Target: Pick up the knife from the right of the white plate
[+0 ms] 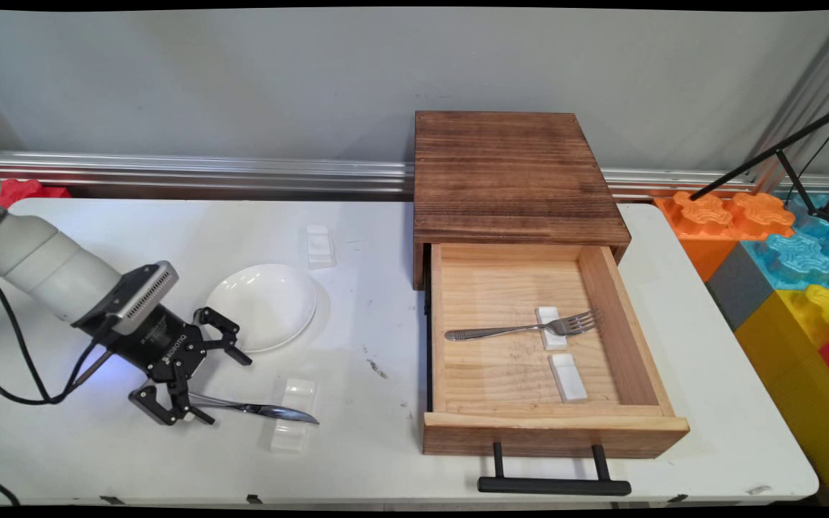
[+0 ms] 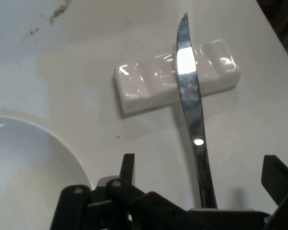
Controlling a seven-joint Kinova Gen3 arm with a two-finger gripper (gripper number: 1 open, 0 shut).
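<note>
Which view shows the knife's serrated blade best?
The hand view: the knife fills the frame, its serrated edge plain, blade lying across the white rest. The main view shows the whole knife by the gripper, without teeth.

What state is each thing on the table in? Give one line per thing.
drawer: pulled open
fork: lying in the drawer across a white rest
knife: blade across a white rest on the table
hand: open around the knife's handle
plate: empty, upright

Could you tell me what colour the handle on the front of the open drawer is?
The handle is black, seen best in the main view.
</note>
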